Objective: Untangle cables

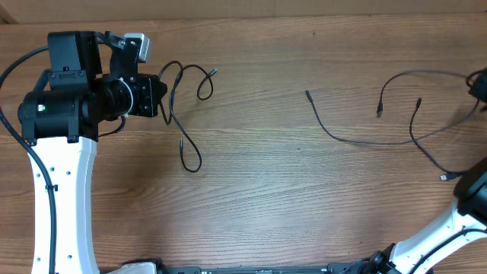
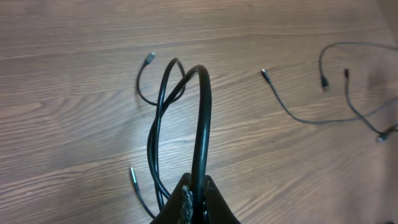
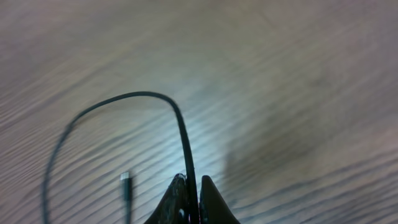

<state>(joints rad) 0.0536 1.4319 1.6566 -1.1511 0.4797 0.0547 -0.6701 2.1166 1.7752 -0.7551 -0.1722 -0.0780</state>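
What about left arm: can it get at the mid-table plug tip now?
Probably not yet: the left gripper is shut on the looped cable. Bare table lies between it and the plug tip.

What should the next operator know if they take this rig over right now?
Left hand: shut on the left cable, with a loop of it arching up from the fingertips.
Right hand: shut on a cord. That view is blurred, so I cannot tell which of the right cables it is.
Done: the left cable lies well apart from the right cables on the table.
Left: the left cable crosses itself in loops, and the right cables cross each other near the right edge. Each probably needs pulling out straight.
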